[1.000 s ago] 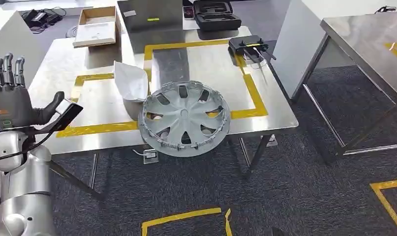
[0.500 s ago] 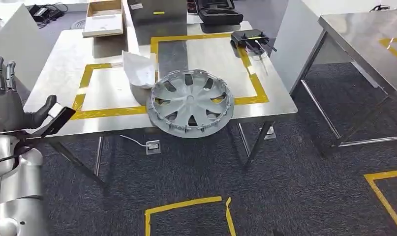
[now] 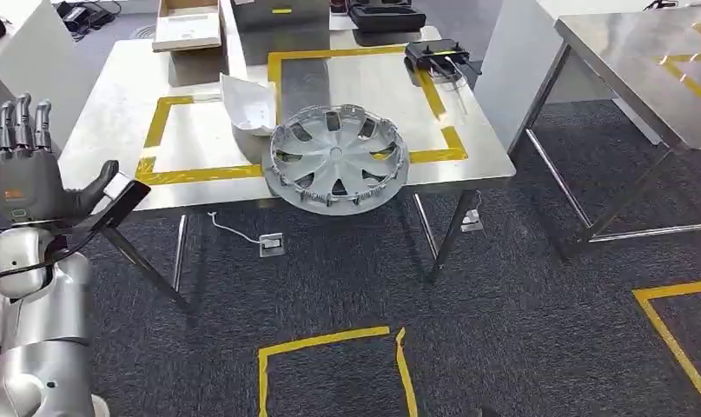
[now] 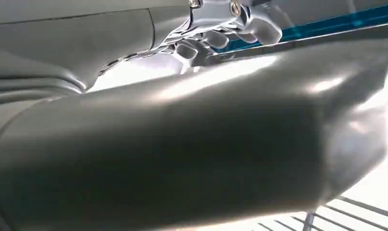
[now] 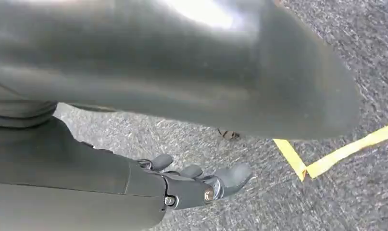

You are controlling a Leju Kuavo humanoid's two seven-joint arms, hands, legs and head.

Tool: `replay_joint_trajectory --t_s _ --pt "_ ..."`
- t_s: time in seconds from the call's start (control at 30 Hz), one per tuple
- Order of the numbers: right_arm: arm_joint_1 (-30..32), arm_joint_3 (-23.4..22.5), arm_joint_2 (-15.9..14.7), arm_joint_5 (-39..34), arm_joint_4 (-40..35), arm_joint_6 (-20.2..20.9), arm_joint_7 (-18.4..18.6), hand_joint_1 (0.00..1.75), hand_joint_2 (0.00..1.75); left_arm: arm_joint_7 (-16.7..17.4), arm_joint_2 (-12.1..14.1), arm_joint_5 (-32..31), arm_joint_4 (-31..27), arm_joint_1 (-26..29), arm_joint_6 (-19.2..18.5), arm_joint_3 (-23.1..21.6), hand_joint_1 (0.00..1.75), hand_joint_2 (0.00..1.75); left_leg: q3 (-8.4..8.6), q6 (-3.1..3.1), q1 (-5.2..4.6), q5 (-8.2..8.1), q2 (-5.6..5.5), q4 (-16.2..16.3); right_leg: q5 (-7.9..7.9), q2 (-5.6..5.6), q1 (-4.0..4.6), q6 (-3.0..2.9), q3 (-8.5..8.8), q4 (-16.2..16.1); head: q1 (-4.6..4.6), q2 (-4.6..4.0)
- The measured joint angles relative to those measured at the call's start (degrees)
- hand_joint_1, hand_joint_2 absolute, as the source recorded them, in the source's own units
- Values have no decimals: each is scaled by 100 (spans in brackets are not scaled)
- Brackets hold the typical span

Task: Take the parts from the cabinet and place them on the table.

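Since a second ago your whole head view has slid: the table (image 3: 95,130) sits higher and a little further off in frame, which reads as the robot itself stepping or tilting, not as anything on the table shifting. You can see two parts already lying there: the silver wheel cover (image 3: 336,158), overhanging the near edge across the yellow tape, and a white part (image 3: 249,106) just behind it, touching or nearly touching its rim. So some of the job looks done; how many parts remain in the cabinet you cannot judge from these views. Your left hand (image 3: 27,169) is raised beside the table's near left corner, fingers upright and apart, thumb out, holding nothing; a dark flat piece just beside the thumb looks like part of the wrist rig, not a part. Your right hand (image 5: 192,185) hangs over the carpet, fingers loosely curled, empty. Expect to turn back to the cabinet for the next part.
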Motion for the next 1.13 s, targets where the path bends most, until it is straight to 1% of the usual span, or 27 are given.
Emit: replay_joint_trajectory --t_s 0.03,0.07,0.1,0.13,0.17,0.2,0.23,0.3,0.33,0.37,0.4,0.5,0.53,0.6,0.63,0.67,0.7,0.73,0.8,0.83,0.87,0.9,0.97,1.0,1.03,1.07,1.13 --pt "-14 -7 20 -9 0 24 -39 0 0 9 9 -2 28 -8 -2 0 0 0 -71 -32 -4 -225 -25 102 86 -18 -1 9 -18 -39 9 0" --pt "-21 -11 20 11 2 26 -59 0 0 59 31 43 63 -23 -2 -13 0 0 -156 -64 13 -576 -31 398 168 -17 -14 -26 -87 -41 -8 0" --pt "-16 -22 24 35 2 39 -61 0 0 133 59 124 89 -21 -2 -57 0 0 -256 -103 31 -885 -31 825 226 -19 -22 -12 -168 -32 -7 0" --pt "-12 -35 33 55 2 46 -65 0 0 160 70 160 114 -12 -2 -94 0 0 -356 -139 52 -1110 -30 1244 282 -24 -26 -4 -252 -17 -13 0" --pt "-10 -57 35 66 2 46 -65 0 0 160 83 192 144 -1 -2 -114 0 0 -410 -170 68 -1211 -30 1580 336 -31 -35 8 -346 11 -9 0" --pt "-6 -72 41 70 2 59 -68 0 0 157 90 197 166 12 -2 -131 0 0 -363 -201 85 -1145 -30 1711 383 -40 -56 30 -447 47 -11 0" --pt "-5 -92 44 72 2 94 -72 0 0 151 92 199 190 21 -2 -133 0 0 -196 -234 105 -958 -29 1594 426 -50 -81 58 -551 89 -13 0" --pt "-7 -111 46 77 2 142 -85 0 0 129 92 195 225 20 -2 -135 0 0 430 -312 164 -610 -26 812 502 -55 -144 131 -760 215 -13 0" --pt "-11 -114 44 77 0 160 -92 0 0 127 92 181 234 16 -2 -138 0 0 691 -365 171 -850 -32 341 536 -55 -144 180 -841 285 -17 0" --pt "-8 -118 41 79 -2 166 -100 0 0 122 87 156 243 12 -2 -153 0 0 862 -282 109 -962 -51 97 569 -43 -132 224 -900 323 -44 0" --pt "1 -122 44 79 -2 168 -107 0 0 122 90 138 254 27 -2 -166 0 0 795 -172 113 -897 -68 184 622 -40 -119 255 -884 307 -15 0" --pt "19 -142 48 77 0 170 -105 0 0 122 79 96 310 23 -2 -188 0 0 638 33 114 -775 -53 183 780 -25 -142 361 -952 262 -33 0" --pt "20 -149 48 77 0 170 -107 0 0 122 74 83 326 6 -2 -190 0 0 591 80 121 -708 -30 185 552 -13 -160 397 -1008 361 -28 0" --pt "17 -153 48 70 0 168 -103 0 0 120 50 61 345 2 -2 -192 0 0 398 138 119 -553 -29 185 -234 -10 -161 451 -1205 1061 -7 0" --pt "14 -153 48 70 0 168 -103 0 0 116 48 48 354 1 -2 -192 0 0 299 148 112 -474 -28 187 -525 -11 -161 463 -1297 1501 -9 0" --pt "15 -153 50 70 0 173 -103 0 0 100 35 37 369 5 -2 -192 0 0 197 148 105 -397 -28 189 -684 -10 -158 464 -1345 1886 -9 0" --pt "18 -153 48 70 0 186 -100 0 0 68 13 37 374 21 -2 -192 0 0 95 150 98 -320 -29 192 -658 -8 -156 457 -1321 2125 -9 0" --pt "17 -153 48 77 0 186 -85 0 0 28 -13 57 369 57 0 -192 0 0 -14 142 90 -235 -34 195 -457 -6 -153 433 -1181 2139 -7 0" --pt "14 -155 44 94 0 166 -22 0 0 13 -44 64 347 134 -2 -190 0 0 -186 119 70 -84 -37 196 -87 1 -111 335 -565 1513 -9 0" --pt "8 -155 41 105 -2 157 -2 0 0 20 -57 37 319 158 -2 -190 0 0 -232 106 72 -19 -36 199 -152 8 -68 257 -138 991 -4 0" --pt "1 -155 2 112 -9 149 5 0 0 22 -94 0 290 181 -2 -190 0 0 -263 65 71 33 -34 197 -512 11 -40 159 223 411 -7 0" --pt "-1 -155 4 114 -9 149 2 0 0 31 -94 -2 271 185 0 -190 0 0 -242 26 100 79 -19 167 -549 6 -21 219 332 242 -22 0" --pt "12 -155 4 114 -9 133 20 0 0 54 -125 -6 273 186 0 -190 0 0 -199 -62 141 235 -3 54 -430 20 38 158 238 216 53 0" --pt "14 -157 0 112 -9 111 26 0 0 77 -131 -15 273 199 0 -190 0 0 -195 -105 125 324 -8 -16 -336 18 33 114 202 160 59 0" --pt "12 -160 9 103 -7 105 13 0 0 94 -129 -15 282 210 0 -188 0 0 -232 -117 141 262 -21 -1 -215 -42 -38 92 158 95 59 0" --pt "8 -162 6 94 -9 105 4 0 0 109 -125 -15 291 199 0 -184 0 0 -309 -132 128 -50 -29 141 -150 -18 -44 30 74 61 37 0" --pt "11 -168 15 85 -9 98 -30 0 0 188 -129 -15 343 162 -2 -184 0 0 -484 -190 131 -766 -29 892 2 -32 -49 15 -99 62 7 0"
